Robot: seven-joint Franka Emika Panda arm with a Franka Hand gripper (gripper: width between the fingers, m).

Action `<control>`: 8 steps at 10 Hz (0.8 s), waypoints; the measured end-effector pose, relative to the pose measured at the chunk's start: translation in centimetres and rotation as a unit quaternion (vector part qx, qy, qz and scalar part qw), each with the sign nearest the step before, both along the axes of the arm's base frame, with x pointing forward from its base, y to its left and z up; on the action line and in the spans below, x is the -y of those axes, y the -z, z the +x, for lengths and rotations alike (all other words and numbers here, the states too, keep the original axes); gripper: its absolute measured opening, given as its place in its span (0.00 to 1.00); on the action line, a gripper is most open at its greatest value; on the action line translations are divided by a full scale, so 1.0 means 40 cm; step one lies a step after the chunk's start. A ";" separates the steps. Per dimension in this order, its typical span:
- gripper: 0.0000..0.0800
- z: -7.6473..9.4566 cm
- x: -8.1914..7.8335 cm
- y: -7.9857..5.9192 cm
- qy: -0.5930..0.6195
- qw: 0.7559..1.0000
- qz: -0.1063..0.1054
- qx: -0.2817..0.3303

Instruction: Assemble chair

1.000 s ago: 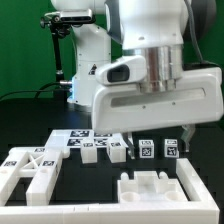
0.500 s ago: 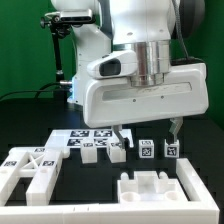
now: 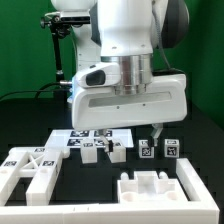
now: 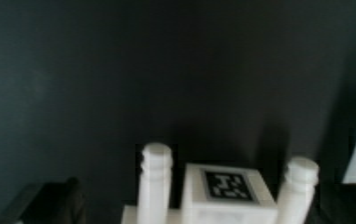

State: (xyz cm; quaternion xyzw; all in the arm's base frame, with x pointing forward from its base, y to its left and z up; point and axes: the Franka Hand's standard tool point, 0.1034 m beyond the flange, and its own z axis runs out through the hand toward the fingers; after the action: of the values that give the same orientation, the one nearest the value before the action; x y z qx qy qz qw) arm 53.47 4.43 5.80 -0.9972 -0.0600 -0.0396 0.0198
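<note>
Near us lie the slotted panel (image 3: 155,185) and crossed frame (image 3: 30,170). Farther back small blocks (image 3: 146,150) sit in a row. The claw (image 3: 128,132), wide and empty, has slid to the exterior view's left above them, maybe choosing one

1. The marker board (image 3: 72,138) is lying flat on the table, towards the back, with its black-and-white tags facing up.
2. The table (image 3: 205,152) is plain matte black. The wrist view is mostly that same dark surface, kinda blurry.
3. A green backdrop (image 3: 22,50) fills everything behind.
4. A skinny black stand (image 3: 62,60) is upright at the exterior view's left, in front of the green, with a bracket on top.
</note>
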 end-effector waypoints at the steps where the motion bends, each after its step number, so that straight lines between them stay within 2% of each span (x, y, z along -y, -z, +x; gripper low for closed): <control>1: 0.81 -0.014 0.014 0.010 0.003 1.000 -0.002 0.003; 2: 0.81 -0.035 0.030 0.024 0.001 1.000 -0.005 0.007; 3: 0.81 -0.040 0.022 0.025 -0.001 1.000 -0.003 -0.017; 4: 0.81 -0.029 0.022 0.020 -0.002 1.000 -0.003 -0.013; 6: 0.81 -0.061 0.014 0.024 -0.003 0.996 0.000 -0.093; 8: 0.81 -0.110 0.016 0.041 0.006 0.985 -0.002 -0.172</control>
State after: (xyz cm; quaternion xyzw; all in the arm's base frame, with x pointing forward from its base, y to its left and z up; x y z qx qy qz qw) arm 49.05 3.81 4.17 -0.9895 -0.0495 0.1329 0.0276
